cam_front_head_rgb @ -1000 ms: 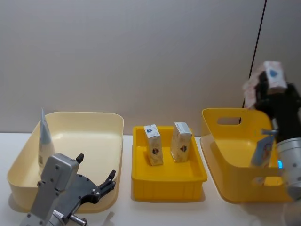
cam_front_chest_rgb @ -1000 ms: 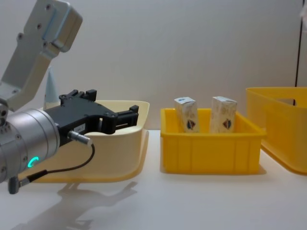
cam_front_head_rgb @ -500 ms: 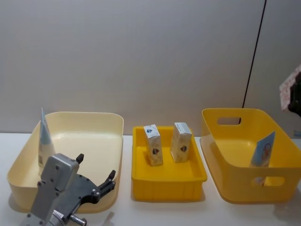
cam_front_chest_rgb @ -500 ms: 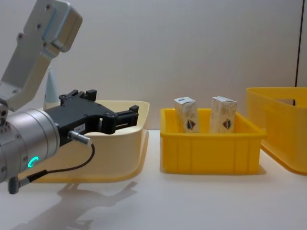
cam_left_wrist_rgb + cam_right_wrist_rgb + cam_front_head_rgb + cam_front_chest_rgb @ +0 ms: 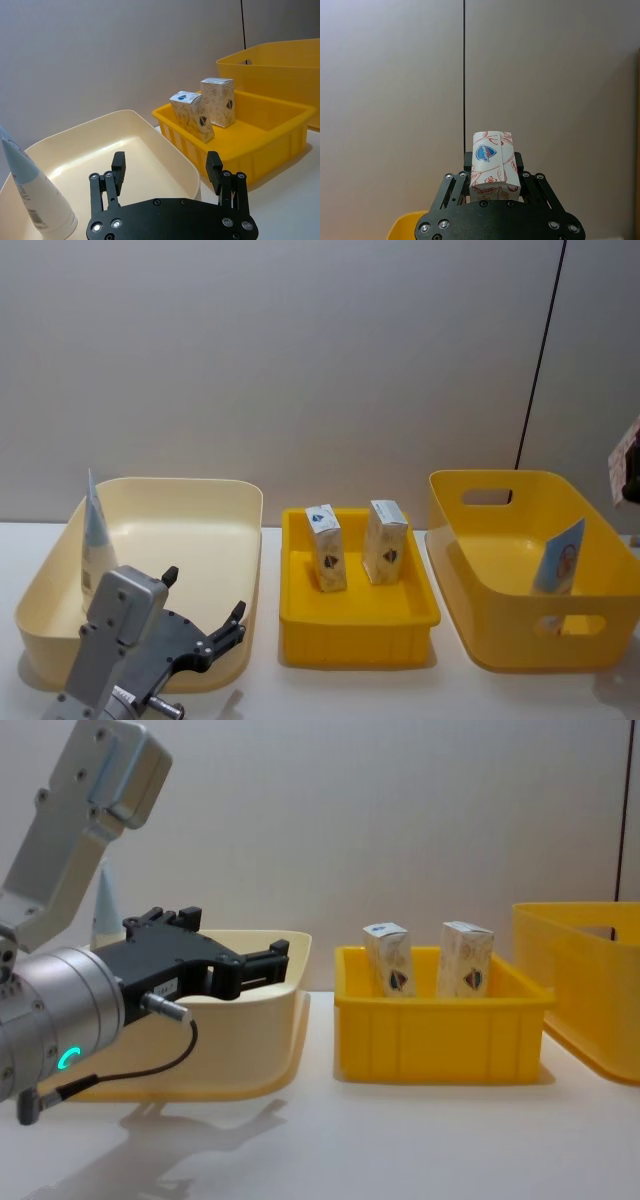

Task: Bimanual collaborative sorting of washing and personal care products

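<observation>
Far left, pale cream bin with a squeeze tube propped cap-down against its wall. Soft, probably slick; better pinched low on the firm shoulder. Left gripper parked by that bin's near rim, fingers spread wide, nothing held. Middle yellow tray with two small cartons standing upright. Light, crushable, best squeezed gently across flat faces. Right yellow bin with another tube leaning inside. Right gripper up high, clamped on a carton.
</observation>
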Robot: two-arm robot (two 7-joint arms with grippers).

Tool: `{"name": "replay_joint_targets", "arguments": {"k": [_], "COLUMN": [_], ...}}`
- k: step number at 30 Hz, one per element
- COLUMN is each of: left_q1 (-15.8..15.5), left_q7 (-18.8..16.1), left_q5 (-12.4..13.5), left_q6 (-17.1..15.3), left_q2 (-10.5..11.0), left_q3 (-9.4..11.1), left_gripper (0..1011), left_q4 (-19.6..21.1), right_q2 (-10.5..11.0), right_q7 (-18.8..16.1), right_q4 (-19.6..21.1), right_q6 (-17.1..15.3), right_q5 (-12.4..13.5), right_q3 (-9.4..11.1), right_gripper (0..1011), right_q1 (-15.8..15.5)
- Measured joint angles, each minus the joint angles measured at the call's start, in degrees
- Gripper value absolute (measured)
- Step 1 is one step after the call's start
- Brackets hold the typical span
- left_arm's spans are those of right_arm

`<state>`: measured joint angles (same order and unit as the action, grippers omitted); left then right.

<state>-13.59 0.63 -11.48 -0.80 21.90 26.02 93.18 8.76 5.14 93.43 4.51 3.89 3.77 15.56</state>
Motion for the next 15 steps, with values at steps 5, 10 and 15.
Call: {"name": "replay_joint_targets", "arguments": {"k": [5,10,15], "left_q1": [0.0,0.0,0.0], "left_q7": [0.0,0.0,0.0], "left_q5": [0.0,0.0,0.0], "left_q6": [0.0,0.0,0.0], "left_q2": [0.0,0.0,0.0], "left_q3": [0.0,0.0,0.0], "left_gripper": [1003,1003,1003], "left_q4": [0.0,0.0,0.0], "right_q2": [-0.1,-0.5,-1.1], "right_q7": [0.2,0.7,1.6], "right_q4": [-0.5,-1.5,-3.2], "right_q6": [-3.3,-5.9,-8.0], "right_q5": [-1.0,-2.1,-3.3], "right_q3": [-0.4,-0.9,-1.4], "right_gripper": [415,415,413], "right_q1": [0.0,0.2,0.6]}}
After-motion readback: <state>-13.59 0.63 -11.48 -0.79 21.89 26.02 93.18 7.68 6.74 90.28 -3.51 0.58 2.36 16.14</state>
